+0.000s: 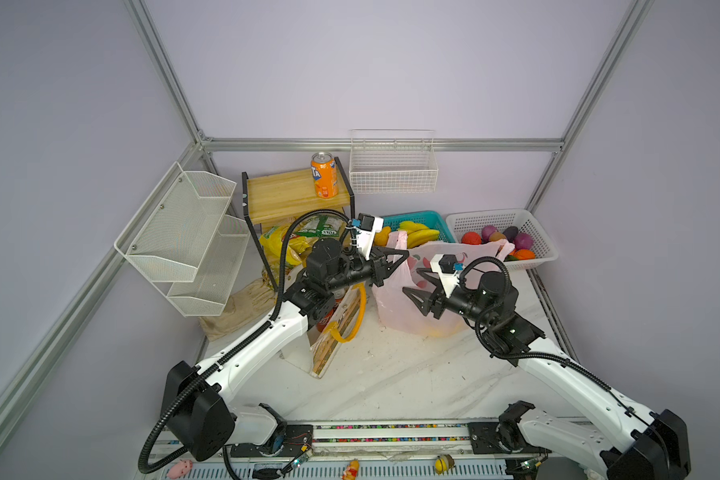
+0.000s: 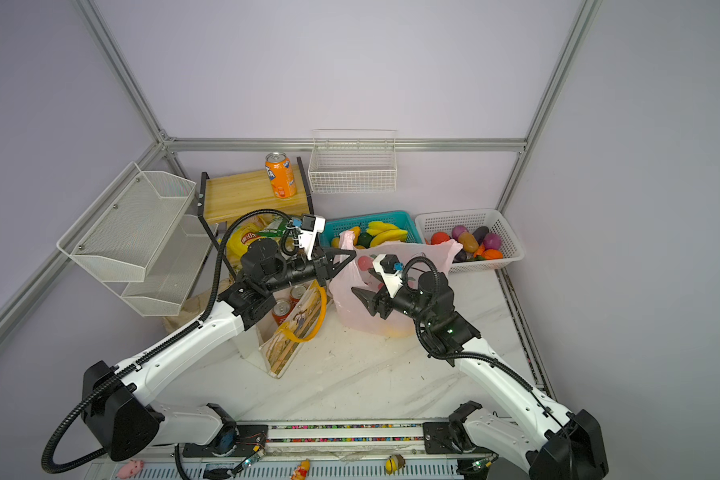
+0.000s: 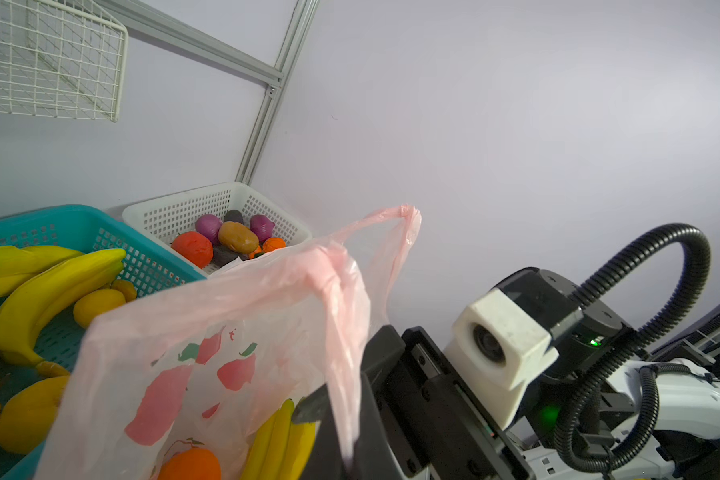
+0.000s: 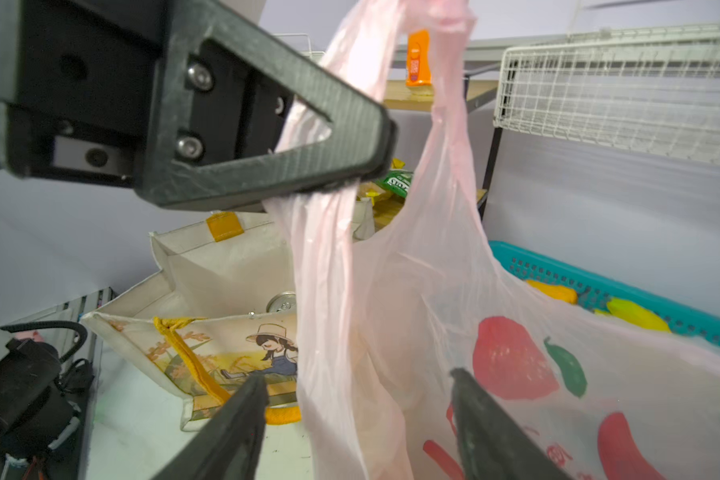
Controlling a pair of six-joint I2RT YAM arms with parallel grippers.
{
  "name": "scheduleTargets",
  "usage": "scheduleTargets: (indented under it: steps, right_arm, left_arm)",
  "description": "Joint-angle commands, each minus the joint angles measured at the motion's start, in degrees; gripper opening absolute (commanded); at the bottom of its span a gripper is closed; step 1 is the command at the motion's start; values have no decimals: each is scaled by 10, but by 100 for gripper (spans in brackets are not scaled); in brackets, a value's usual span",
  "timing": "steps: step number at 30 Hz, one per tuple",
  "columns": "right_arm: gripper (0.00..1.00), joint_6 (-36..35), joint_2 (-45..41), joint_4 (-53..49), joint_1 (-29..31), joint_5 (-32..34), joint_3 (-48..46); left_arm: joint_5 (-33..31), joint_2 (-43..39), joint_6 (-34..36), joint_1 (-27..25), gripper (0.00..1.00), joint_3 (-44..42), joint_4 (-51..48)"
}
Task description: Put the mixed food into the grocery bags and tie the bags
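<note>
Left gripper (image 4: 366, 174): clamped on the handle (image 4: 441, 16) of the pink bag (image 1: 395, 299), holding it up.
Right gripper (image 4: 358, 376): jaws spread, straddling the handle below that pinch; the nearer arm.
Handle axis: roughly vertical.
Toy fruits (image 3: 190, 463): at the bottom of the pink bag.

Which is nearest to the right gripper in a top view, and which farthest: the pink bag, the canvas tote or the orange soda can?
1. pink bag: right at the right gripper, whose fingers straddle its plastic.
2. canvas tote: beside the bag, on the left arm's side.
3. orange soda can: on the wooden shelf at the back.
</note>
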Motion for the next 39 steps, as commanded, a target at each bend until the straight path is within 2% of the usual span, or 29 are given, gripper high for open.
scheduleTargets:
  steps: [1,4,6,11,12,15,17,19,24,28,31,35,39]
  right_arm:
    - [55,2,13,94,1,-38,-5]
    - [38,-7,22,107,1,-28,-21]
    - [30,-10,20,109,1,-22,-28]
    - [6,-20,-10,108,1,-9,-49]
    - [4,-23,-14,106,1,-6,-51]
    - [1,-29,-26,95,1,2,-57]
    - [0,-31,-32,94,0,9,-60]
    - [0,-32,-32,95,1,8,-59]
    - [0,-31,-26,95,1,-1,-55]
    - [0,-32,-25,100,0,-9,-56]
    - [0,-29,-26,108,0,-11,-60]
    - [0,-28,-27,115,0,-12,-66]
    - [0,-29,-28,112,0,-15,-64]
  left_arm:
    - [8,-13,-7,1,0,-15,23]
    - [7,-12,-7,1,0,-14,21]
    - [7,-13,-5,0,0,-14,18]
    - [4,-16,24,2,14,-15,-2]
    - [4,-17,30,2,17,-15,-5]
    - [5,-29,57,4,32,-12,-19]
    - [15,-44,88,4,48,-13,-30]
    - [30,-63,119,8,59,-15,-46]
    - [32,-110,194,29,77,4,-123]
    - [6,-119,254,41,86,39,-167]
    - [7,-88,280,40,92,87,-188]
    - [55,-6,286,40,94,188,-237]
    - [96,69,281,40,95,260,-243]
